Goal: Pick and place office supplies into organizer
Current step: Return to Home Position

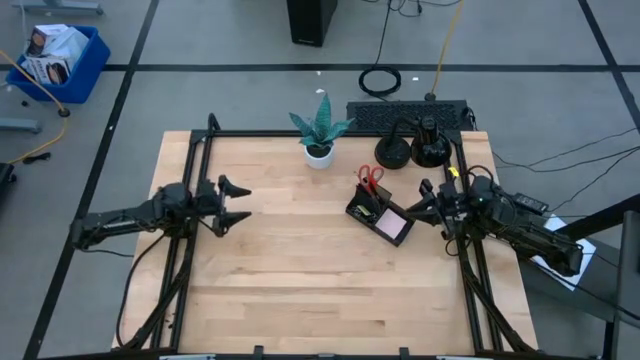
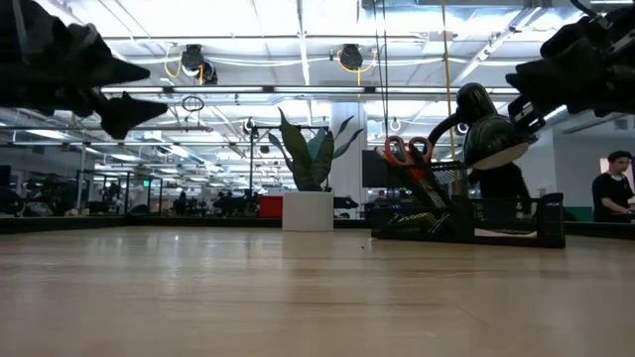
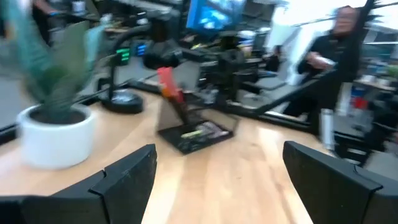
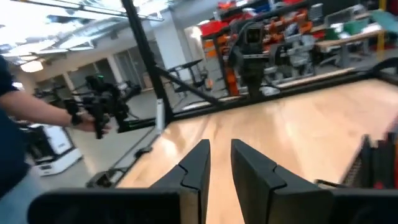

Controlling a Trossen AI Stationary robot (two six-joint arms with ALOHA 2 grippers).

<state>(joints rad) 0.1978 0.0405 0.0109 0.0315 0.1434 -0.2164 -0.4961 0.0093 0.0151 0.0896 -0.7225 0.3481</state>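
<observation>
- Organizer (image 1: 378, 213) sits on the table (image 1: 290, 280), right of centre, set at an angle. It is in front of the two round bases (image 1: 410, 152) and to the right of the plant (image 1: 320, 130).
- Pink pad (image 1: 394, 227) lies flat in the organizer's near-right compartment.
- Scissors (image 1: 371, 178) stand upright in the far end of the organizer, red handles up. The low view shows the handles (image 2: 409, 152) sticking out above the organizer (image 2: 466, 213).
- A yellow-green item (image 3: 200, 130) lies in the organizer (image 3: 196, 134) in the left wrist view, too blurred to name.
- Right gripper (image 1: 420, 198) is just beside the organizer's right side, lifted off the table and not touching it. It shows high up in the low view (image 2: 516, 91).
- Right jaws are only slightly apart. The right wrist view shows a narrow gap between the fingers (image 4: 199, 163), and they hold nothing.
- Left gripper (image 1: 240, 202) hangs over the left half of the table, well apart from the organizer and pointing toward it. It is also raised in the low view (image 2: 154, 86).
- Left jaws are spread wide and empty, with the fingers (image 3: 127, 177) far apart in the left wrist view.
- Keyboard (image 1: 405, 115) lies past the table's far edge, behind the bases.
- A person (image 2: 613, 188) is in the room behind, at the right of the low view.
</observation>
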